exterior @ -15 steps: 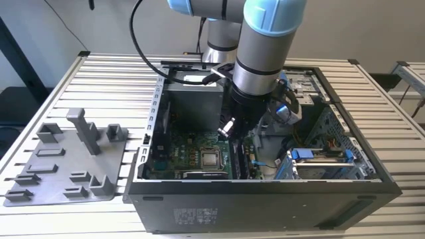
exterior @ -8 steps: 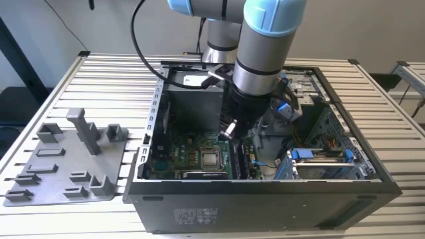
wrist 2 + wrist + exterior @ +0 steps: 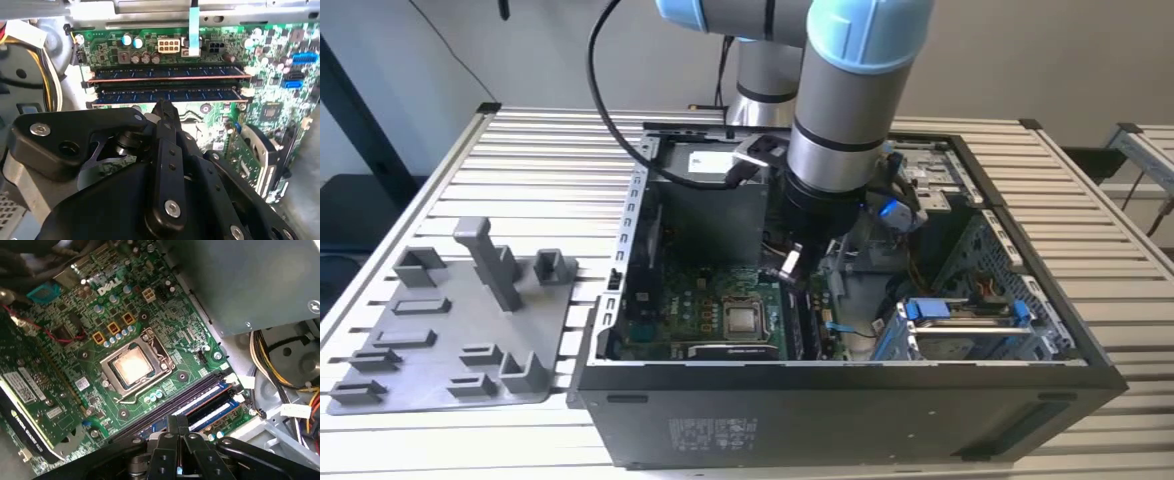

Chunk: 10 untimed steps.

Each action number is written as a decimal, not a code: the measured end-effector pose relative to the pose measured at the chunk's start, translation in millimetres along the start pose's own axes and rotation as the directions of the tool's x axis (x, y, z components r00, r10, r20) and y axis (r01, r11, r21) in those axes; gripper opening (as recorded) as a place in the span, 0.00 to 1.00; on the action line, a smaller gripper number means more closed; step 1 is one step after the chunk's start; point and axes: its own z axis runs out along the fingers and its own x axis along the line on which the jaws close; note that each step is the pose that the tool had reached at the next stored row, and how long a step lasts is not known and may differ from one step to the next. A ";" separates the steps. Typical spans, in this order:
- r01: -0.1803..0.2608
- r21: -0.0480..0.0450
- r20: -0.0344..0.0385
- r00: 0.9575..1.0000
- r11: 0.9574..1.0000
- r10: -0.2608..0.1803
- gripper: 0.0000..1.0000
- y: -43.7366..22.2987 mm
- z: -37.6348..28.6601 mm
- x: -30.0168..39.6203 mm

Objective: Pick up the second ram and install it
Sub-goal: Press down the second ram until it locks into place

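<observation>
Gripper [image 3: 162,112] is down inside the computer case [image 3: 854,400], just above the motherboard [image 3: 165,365]. The second ram [image 3: 167,93] sits in its slot right off the jaw tips, beside the other stick [image 3: 167,73], long axis crosswise to the jaws. Jaws look closed, holding nothing.

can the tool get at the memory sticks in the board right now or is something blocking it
Probably yes. The tool sits inside the open computer case, just beside the two memory sticks standing in their slots on the green board, with nothing between them.
</observation>
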 end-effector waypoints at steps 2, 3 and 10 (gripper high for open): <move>0.037 0.004 0.002 0.999 0.999 -0.037 0.11 0.0 0.0 0.0; 0.055 0.005 0.003 0.999 0.998 -0.055 0.11 0.0 0.0 0.0; 0.180 0.012 0.006 0.984 0.984 -0.180 0.11 0.0 1.0 0.0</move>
